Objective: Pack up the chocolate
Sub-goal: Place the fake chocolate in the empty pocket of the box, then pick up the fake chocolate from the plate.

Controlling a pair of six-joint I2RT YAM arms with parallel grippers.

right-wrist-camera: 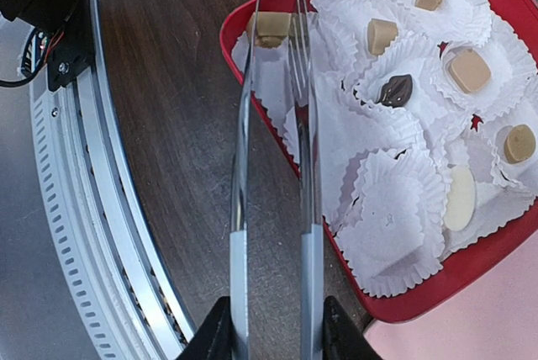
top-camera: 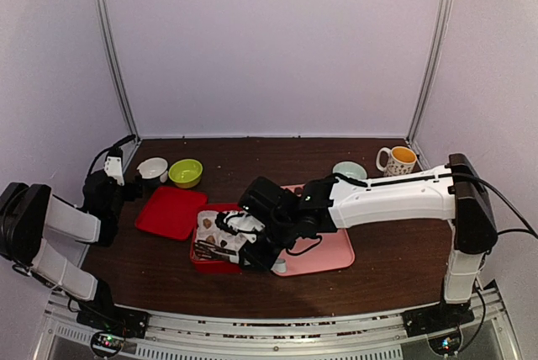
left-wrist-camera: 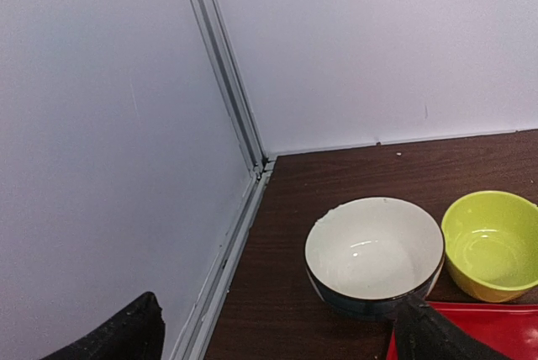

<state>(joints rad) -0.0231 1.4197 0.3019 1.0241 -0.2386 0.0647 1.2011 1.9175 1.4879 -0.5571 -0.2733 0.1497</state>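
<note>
Looking light and soft, chocolate (right-wrist-camera: pixel 271 28) is best pinched sidewise by tongs (right-wrist-camera: pixel 240 209) gripped in right claw (right-wrist-camera: pixel 273 339); left claw (left-wrist-camera: pixel 279 318) is open.

No readable text anywhere that I can spot, no labels, brands or numbers. The mug (top-camera: pixel 397 160) by the far right corner of the table (top-camera: pixel 378 288) has some marks on its side, but they're way too small to read.

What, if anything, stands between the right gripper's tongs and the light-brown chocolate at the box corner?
Nothing visible does. The tongs in the right gripper have that chocolate between their tips, at the red box corner; only white paper cups lie beside it.
</note>
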